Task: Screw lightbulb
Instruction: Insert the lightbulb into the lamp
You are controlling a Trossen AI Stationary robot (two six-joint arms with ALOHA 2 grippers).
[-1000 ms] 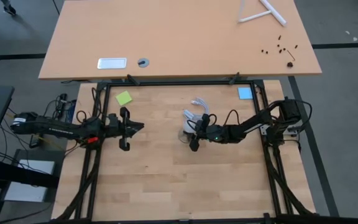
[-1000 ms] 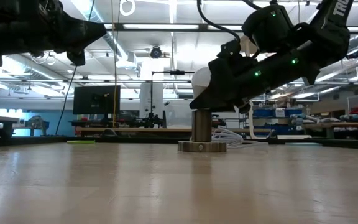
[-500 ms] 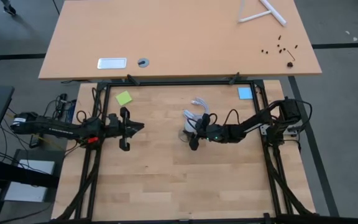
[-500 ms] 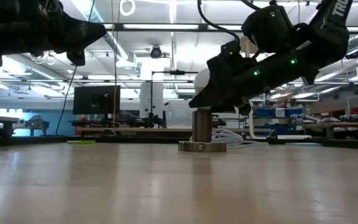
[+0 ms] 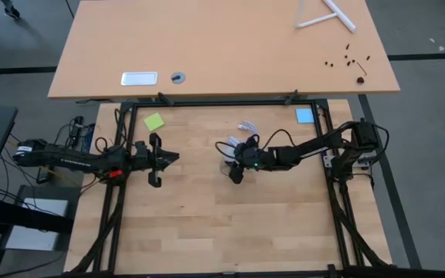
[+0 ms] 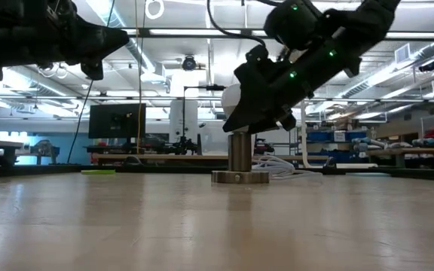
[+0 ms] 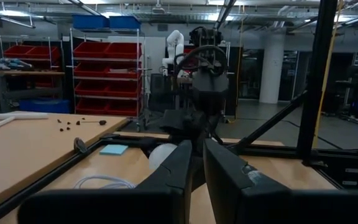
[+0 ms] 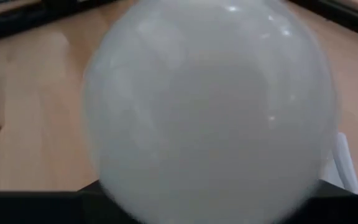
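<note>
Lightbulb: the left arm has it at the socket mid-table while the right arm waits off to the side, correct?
No, the arms are swapped. In the high view the right gripper holds the lightbulb at the socket; the left gripper waits aside.

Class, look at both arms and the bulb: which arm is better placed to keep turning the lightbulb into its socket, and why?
Probably the right. The right gripper is shut on the lightbulb, directly above the socket. The left gripper waits far off at the table's left side.
</note>
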